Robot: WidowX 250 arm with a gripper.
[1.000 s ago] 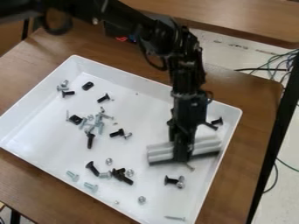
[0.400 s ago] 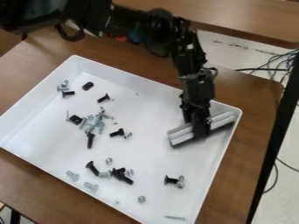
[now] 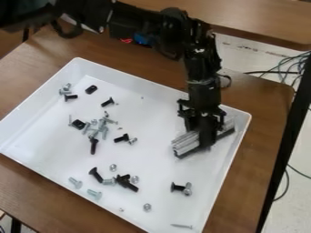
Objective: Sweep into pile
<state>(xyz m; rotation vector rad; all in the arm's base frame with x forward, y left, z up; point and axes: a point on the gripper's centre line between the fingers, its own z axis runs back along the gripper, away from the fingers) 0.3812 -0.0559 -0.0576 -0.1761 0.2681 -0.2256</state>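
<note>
We see the tool [image 3: 208, 142] in the right-hand part of the white tray [image 3: 52, 136], pointing down. Its fingers are closed in on a silver ribbed bar [image 3: 184, 144], gripping it near its middle; the remaining finger spacing appears narrow, but we cannot tell it exactly. The bar lies slantwise, its right end near the tray's right wall, with a dark strip [image 3: 225, 134] along its lower edge. We cannot tell whether that strip touches the tray floor.

We locate the loose fasteners inside the tray, apart from the bar. A cluster of small silver screws [image 3: 96, 129] lies left of centre, with a square black nut [image 3: 78, 124] beside it and a dark screw [image 3: 94, 146] just below. Further black bolts [image 3: 126, 183] and silver bolts [image 3: 94, 194] lie toward the near side. Below the bar, we find a black bolt [image 3: 177, 187] beside silver hardware [image 3: 188, 189]. The tray rests on the brown wooden surface [image 3: 265, 136].
</note>
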